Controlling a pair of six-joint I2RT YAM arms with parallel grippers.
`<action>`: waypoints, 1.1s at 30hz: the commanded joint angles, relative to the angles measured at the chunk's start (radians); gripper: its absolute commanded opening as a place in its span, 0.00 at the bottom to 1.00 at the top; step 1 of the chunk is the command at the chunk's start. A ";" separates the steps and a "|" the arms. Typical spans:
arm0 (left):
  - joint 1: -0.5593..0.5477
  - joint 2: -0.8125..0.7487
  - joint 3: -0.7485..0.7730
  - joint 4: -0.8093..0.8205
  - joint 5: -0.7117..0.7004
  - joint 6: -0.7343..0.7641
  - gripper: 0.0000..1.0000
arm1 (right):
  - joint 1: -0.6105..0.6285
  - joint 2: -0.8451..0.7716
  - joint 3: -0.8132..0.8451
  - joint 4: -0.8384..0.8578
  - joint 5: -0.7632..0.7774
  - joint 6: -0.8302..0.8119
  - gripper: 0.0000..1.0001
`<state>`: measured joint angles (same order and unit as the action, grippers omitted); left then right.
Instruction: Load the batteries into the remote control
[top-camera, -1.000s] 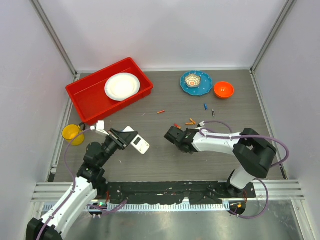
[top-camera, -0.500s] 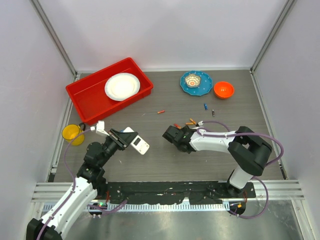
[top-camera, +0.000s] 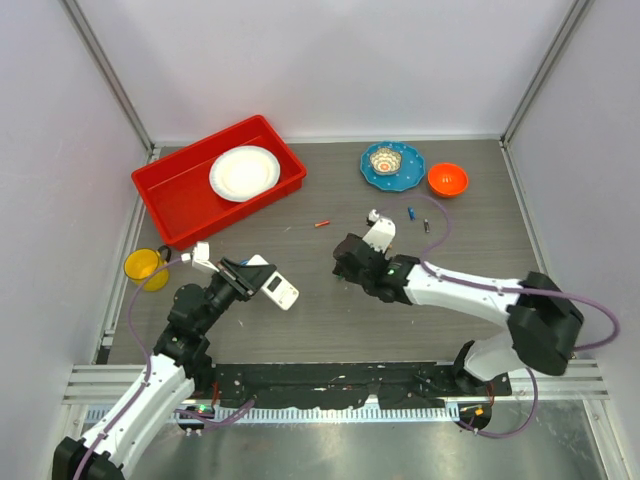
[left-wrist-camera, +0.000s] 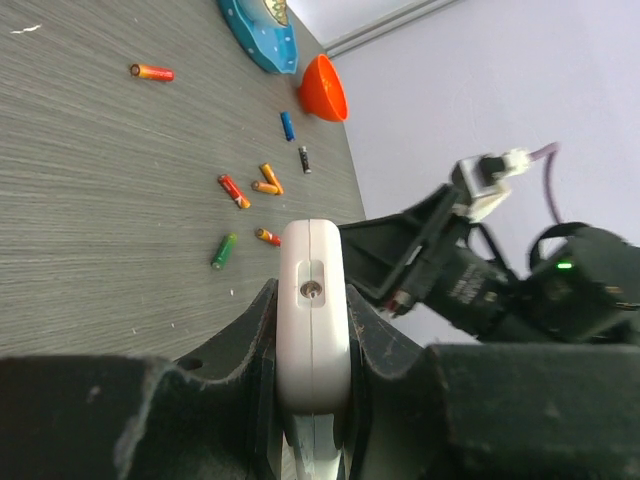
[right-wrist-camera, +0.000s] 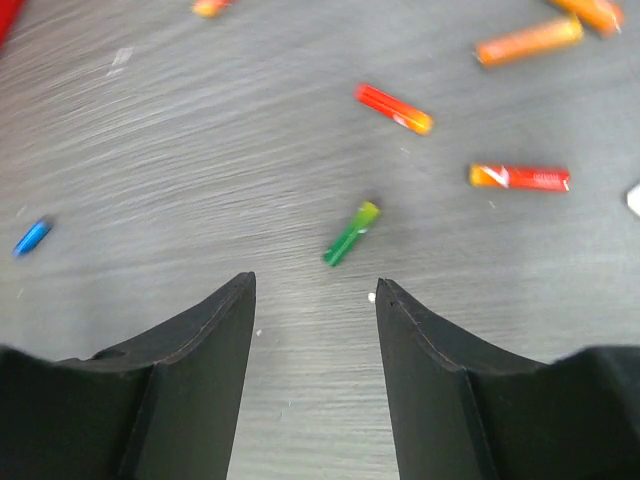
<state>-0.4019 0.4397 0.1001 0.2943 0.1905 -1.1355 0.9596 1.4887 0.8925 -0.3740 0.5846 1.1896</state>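
Observation:
My left gripper (top-camera: 254, 279) is shut on the white remote control (top-camera: 279, 290) and holds it off the table; in the left wrist view the remote (left-wrist-camera: 313, 340) stands edge-on between the jaws of the gripper (left-wrist-camera: 313, 296). My right gripper (top-camera: 345, 259) is open and empty, hovering over the loose batteries. In the right wrist view a green battery (right-wrist-camera: 351, 233) lies just beyond the open gripper (right-wrist-camera: 315, 288), with a red one (right-wrist-camera: 394, 108), a red-orange one (right-wrist-camera: 520, 177), an orange one (right-wrist-camera: 528, 40) and a blue one (right-wrist-camera: 32, 236) around it.
A red tray (top-camera: 176, 192) holding a white plate (top-camera: 244, 172) stands at the back left. A blue plate (top-camera: 408, 174) with a small cup and an orange bowl (top-camera: 447, 179) stand at the back right. A yellow cup (top-camera: 145, 267) is at the left edge.
My right arm has swung so that its wrist is further back and its hand now covers the batteries beside it. The left gripper and remote have not moved.

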 joint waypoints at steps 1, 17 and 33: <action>-0.005 -0.018 0.001 0.034 -0.005 0.017 0.00 | -0.018 -0.139 -0.061 0.250 -0.214 -0.695 0.57; -0.003 -0.039 -0.002 0.009 0.030 0.028 0.00 | -0.097 0.125 0.037 0.257 -0.437 -1.005 0.86; -0.005 -0.009 0.000 0.020 0.030 0.043 0.00 | -0.154 0.217 0.057 0.268 -0.468 -1.111 0.76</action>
<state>-0.4046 0.4255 0.0906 0.2718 0.2100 -1.1133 0.8165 1.6989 0.9165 -0.1410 0.1310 0.1196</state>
